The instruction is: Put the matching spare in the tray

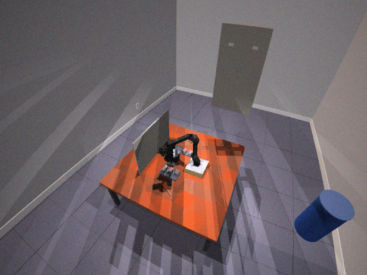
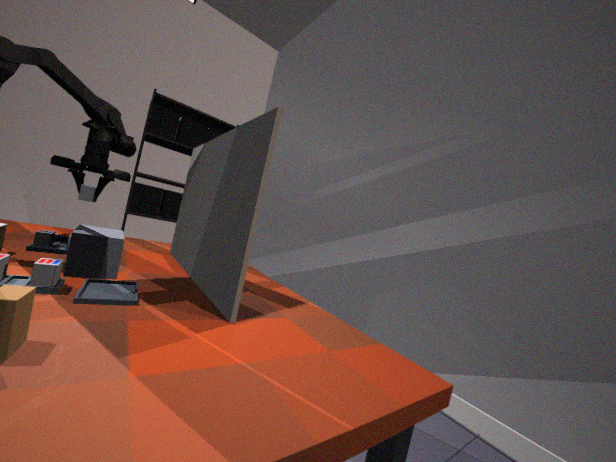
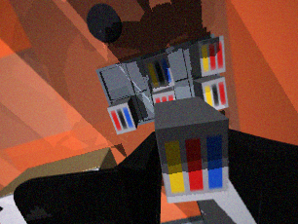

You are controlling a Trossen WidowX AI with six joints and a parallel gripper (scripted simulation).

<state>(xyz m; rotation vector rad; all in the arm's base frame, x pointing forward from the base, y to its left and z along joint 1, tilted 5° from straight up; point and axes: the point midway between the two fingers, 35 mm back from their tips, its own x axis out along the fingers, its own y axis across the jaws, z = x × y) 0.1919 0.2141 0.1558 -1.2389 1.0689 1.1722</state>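
Observation:
My gripper is shut on a small grey spare block with yellow, red and blue stripes, and holds it high above the table. In the wrist view a grey rack lies below the block. It holds several spares, among them a yellow-black-blue one, a yellow-red-red one and a red-black-blue one. The mounted unit, a dark grey box, stands on the table below and right of my gripper. A shallow dark tray lies in front of it.
A tall grey panel stands tilted on the orange table. A striped spare and a tan box sit at the left. A dark round object lies beyond the rack. A blue barrel stands on the floor.

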